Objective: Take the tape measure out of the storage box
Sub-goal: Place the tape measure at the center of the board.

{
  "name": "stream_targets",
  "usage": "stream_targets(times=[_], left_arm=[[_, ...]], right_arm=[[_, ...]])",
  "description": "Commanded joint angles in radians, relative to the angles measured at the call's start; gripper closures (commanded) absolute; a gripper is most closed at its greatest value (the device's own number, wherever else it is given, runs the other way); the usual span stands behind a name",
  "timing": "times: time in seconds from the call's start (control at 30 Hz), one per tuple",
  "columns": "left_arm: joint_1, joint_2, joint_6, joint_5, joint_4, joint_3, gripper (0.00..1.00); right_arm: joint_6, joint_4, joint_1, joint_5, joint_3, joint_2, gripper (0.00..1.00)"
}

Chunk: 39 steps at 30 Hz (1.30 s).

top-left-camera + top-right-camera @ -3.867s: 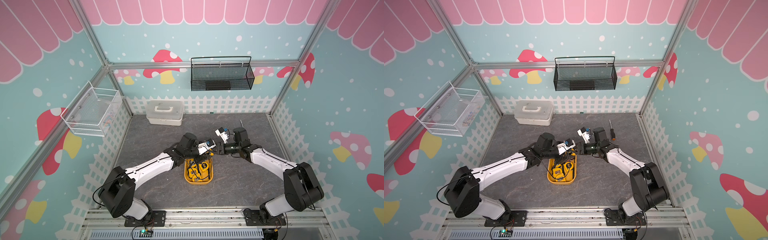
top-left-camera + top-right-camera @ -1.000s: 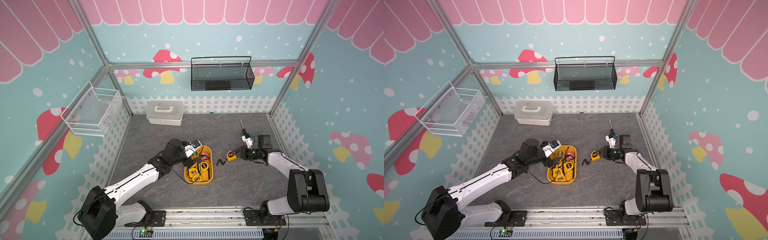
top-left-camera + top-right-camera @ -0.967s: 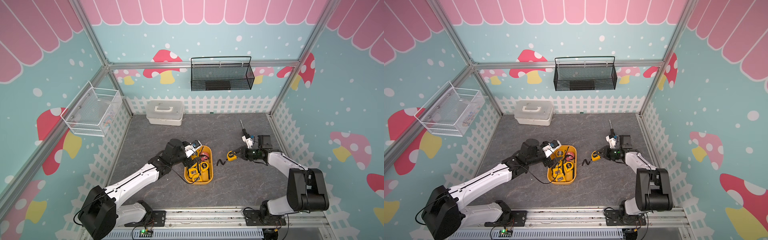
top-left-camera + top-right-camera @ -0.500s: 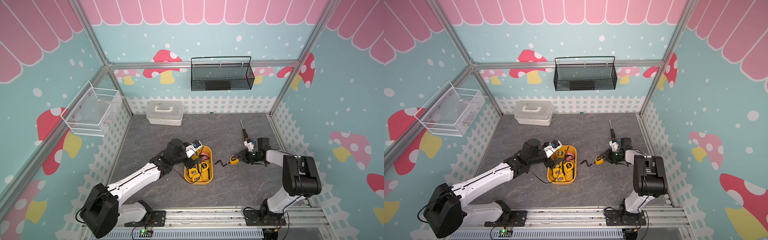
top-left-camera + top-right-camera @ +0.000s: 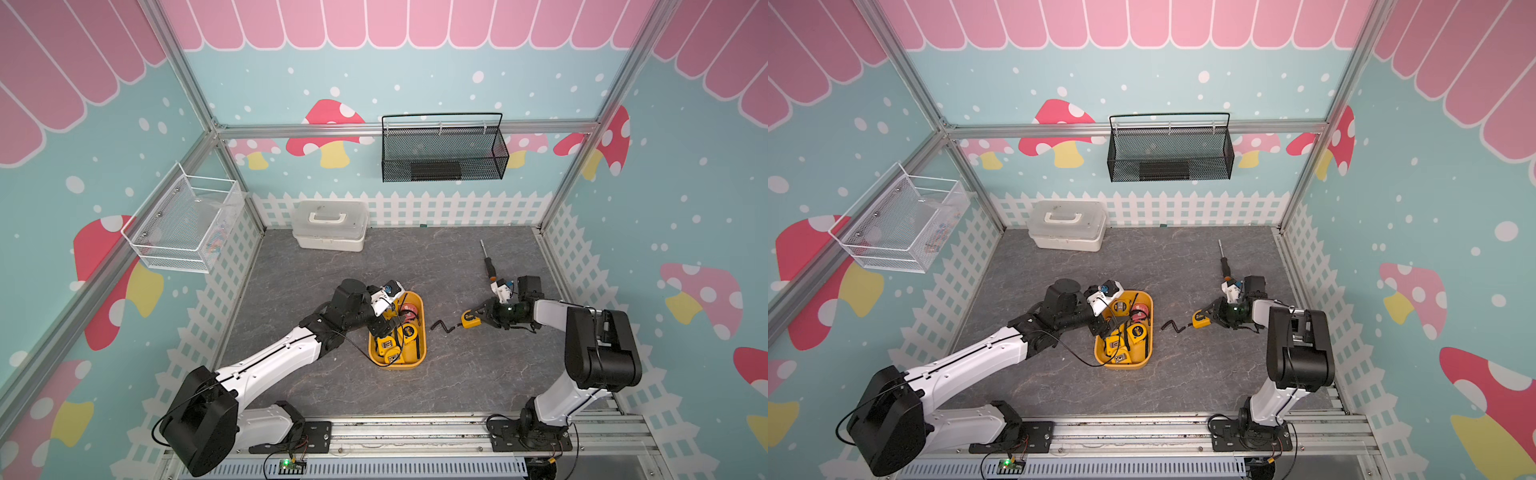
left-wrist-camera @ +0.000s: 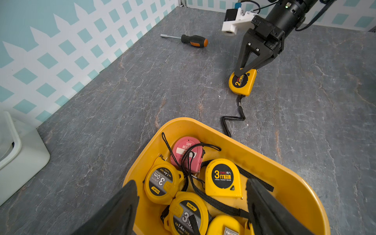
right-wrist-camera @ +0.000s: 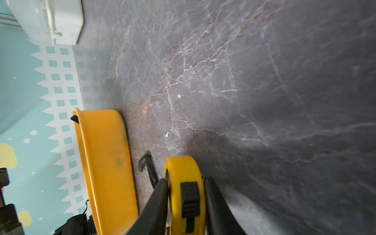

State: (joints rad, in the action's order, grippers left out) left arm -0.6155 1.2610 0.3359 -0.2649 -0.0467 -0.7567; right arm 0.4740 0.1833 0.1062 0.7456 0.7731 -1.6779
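Bare tabletop (image 5: 311,266) spreads between the box (image 5: 397,365) and the case (image 5: 330,224), and along the near edge. Right of the box, a loose tape (image 5: 470,320), its strap (image 5: 442,327) and a screwdriver (image 5: 489,268) crowd the way.

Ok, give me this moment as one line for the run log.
tape measure: on table, outside storage box | right gripper: jaws flank it, grip unclear | left gripper: open over storage box
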Motion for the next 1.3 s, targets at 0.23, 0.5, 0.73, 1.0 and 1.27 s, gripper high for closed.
stream_targets(times=[0.23, 0.5, 0.73, 1.0, 1.27], left_arm=[[0.005, -0.015, -0.014, 0.001, 0.015, 0.028, 0.16], [0.005, -0.018, -0.008, 0.030, 0.004, 0.030, 0.16], [0.005, 0.011, -0.009, 0.054, -0.041, 0.000, 0.16], [0.005, 0.076, -0.079, 0.151, -0.083, -0.066, 0.14], [0.006, 0.216, -0.133, 0.118, -0.198, -0.204, 0.14]], right_arm=[[-0.015, 0.052, 0.009, -0.052, -0.002, -0.006, 0.56], [-0.029, 0.107, 0.009, -0.089, 0.009, 0.032, 0.44], [-0.040, 0.182, 0.010, -0.144, 0.026, 0.104, 0.29], [-0.053, 0.314, -0.004, -0.208, 0.054, 0.272, 0.24], [-0.044, 0.362, -0.096, -0.243, 0.079, 0.407, 0.23]])
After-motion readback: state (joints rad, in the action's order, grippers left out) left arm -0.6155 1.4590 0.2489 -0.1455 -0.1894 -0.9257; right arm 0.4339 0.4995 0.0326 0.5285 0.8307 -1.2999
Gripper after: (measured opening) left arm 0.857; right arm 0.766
